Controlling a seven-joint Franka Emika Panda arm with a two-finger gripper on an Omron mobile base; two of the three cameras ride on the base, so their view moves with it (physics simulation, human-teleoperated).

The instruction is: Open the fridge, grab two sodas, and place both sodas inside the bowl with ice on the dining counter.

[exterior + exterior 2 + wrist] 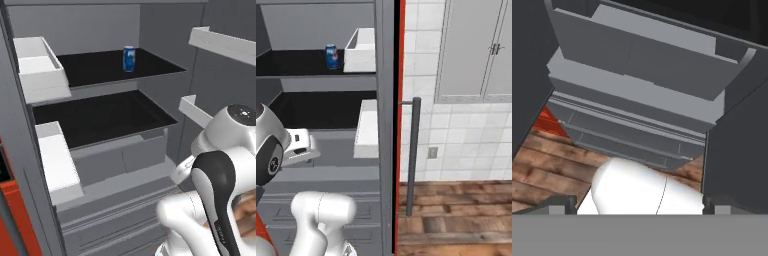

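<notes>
Jaws spread wide and empty, the gripper (637, 207) points down at the lower drawers of the open fridge (150, 30), doors swung aside. A blue soda can (129, 59) stands upright on the top black shelf (100, 67). The grab appears next: it calls for raising the hand to that shelf.

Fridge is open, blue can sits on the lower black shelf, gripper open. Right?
Not quite. The blue can stands on the upper black shelf, as the left base view shows; the lower shelf holds no can. The fridge is open, and the gripper's jaws stand open.
</notes>
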